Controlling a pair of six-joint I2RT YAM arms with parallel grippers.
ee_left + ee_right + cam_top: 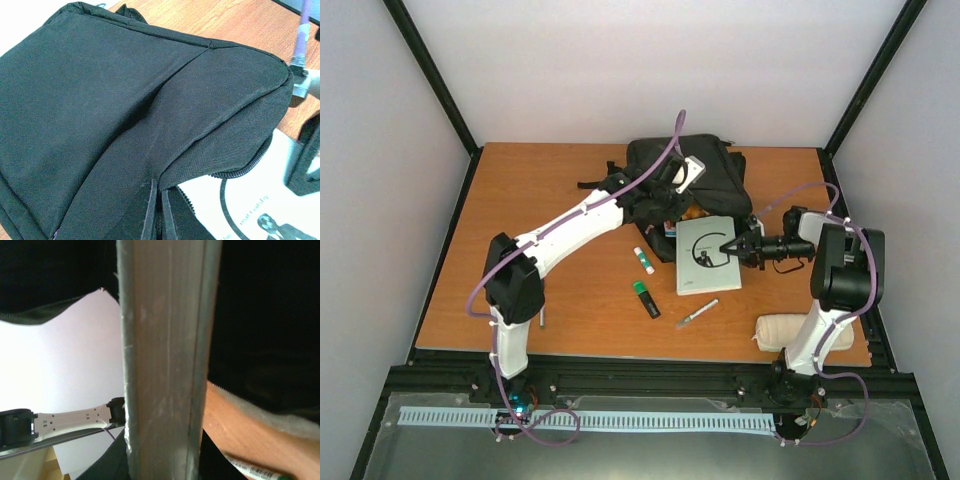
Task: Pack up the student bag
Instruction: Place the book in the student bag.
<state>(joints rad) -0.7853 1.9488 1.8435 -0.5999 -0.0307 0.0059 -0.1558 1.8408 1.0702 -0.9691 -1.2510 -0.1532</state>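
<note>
- The student bag (715,165) lies at the middle of the table's (550,190) far edge, with its zipped mouth facing the near edge.
- The left gripper (159,200) appears pressed together on a fold of bag fabric. Black fingers against black cloth make this hard to confirm. The cloth rises in a ridge towards the fingers, probably to prop the mouth open.
- The left arm stretches diagonally from its base at the near-left corner, with the elbow low and the wrist over the bag's near side.
- The right gripper (728,247) pinches the right edge of a white book (698,268), which is held up above the table. The book's far corner is tucked just under the bag's zip edge, likely so it can slide inside.
- The right arm folds back on itself, with its forearm level and pointing towards the left edge.
- A green highlighter (646,299), a pen (697,314) and a white glue stick (643,261) lie loose near the book. A white pouch (785,330) sits at the near-right corner. These are presumably yet to be packed.
</note>
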